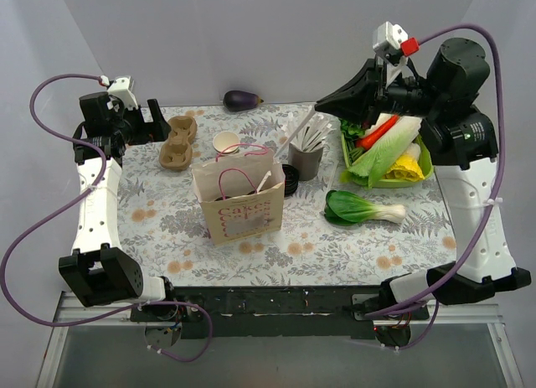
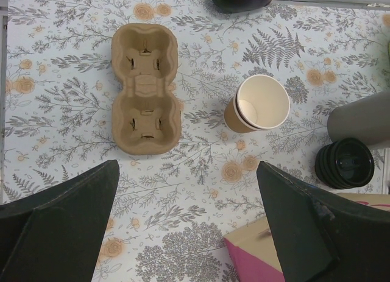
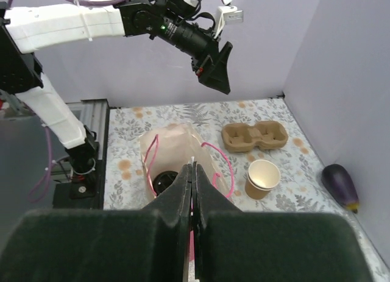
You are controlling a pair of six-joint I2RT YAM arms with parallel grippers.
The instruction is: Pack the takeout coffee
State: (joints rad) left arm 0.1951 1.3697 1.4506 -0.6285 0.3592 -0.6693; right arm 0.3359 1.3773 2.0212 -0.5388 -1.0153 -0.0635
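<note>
Biggest first: the floral table [image 1: 402,237] fills the top view, with the left arm [image 1: 92,204] along its left edge and the right arm [image 1: 473,212] reared up at upper right. The left gripper [image 2: 186,166] hangs over the cloth with its jaws spread wide. The right gripper [image 3: 192,190] sits high above the bag, jaws pressed tight together.

We see the bag [image 1: 239,199] standing upright at centre frame, mouth open, pink handles up. A green tray [image 1: 426,162] of vegetables is at right, with a bok choy [image 1: 360,208] just below it. The carrier [image 1: 177,141] lies upper left of the bag. An open cup [image 1: 226,142] stands just right of the carrier, mouth up.

Now the coffee [image 3: 163,181]. In the right wrist view we catch its black lid down inside the bag, left of the fingertips. The lid faces the bag's mouth, so the long axis runs up and down. The cup body is hidden.
</note>
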